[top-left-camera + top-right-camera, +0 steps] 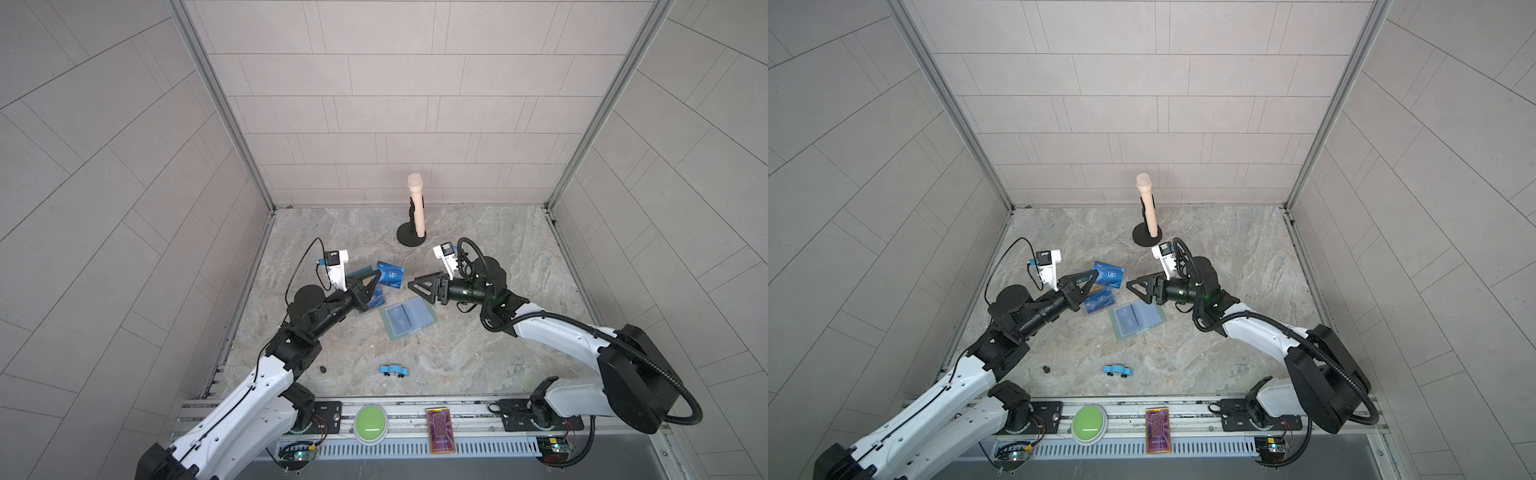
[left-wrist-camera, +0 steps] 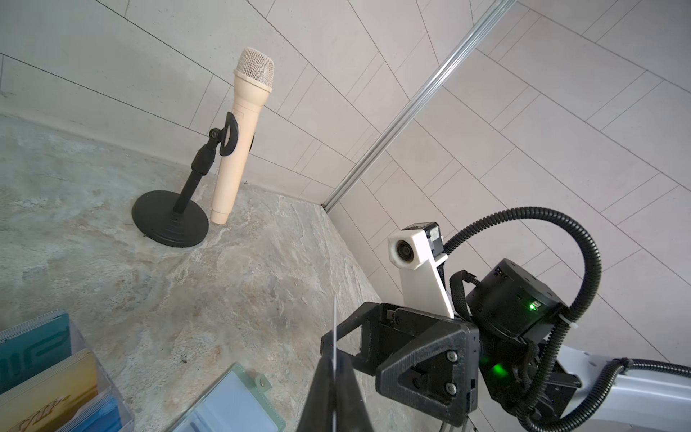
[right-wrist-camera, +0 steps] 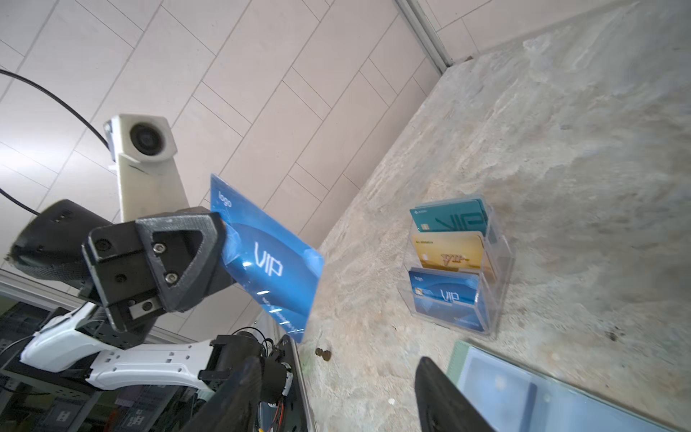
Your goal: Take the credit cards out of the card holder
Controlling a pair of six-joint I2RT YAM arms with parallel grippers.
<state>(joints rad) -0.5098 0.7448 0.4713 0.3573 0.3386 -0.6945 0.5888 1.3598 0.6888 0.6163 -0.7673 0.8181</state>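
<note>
Your left gripper is clamped on a blue VIP card and your right gripper, jaws spread, holds nothing near the card holder lying unfolded in the middle of the table, so pinch its credit cards, seemingly thin, stiff and slippery, by an exposed edge.

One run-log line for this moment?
left gripper: shut on blue VIP card | right gripper: open, empty | card holder: lying open
</note>
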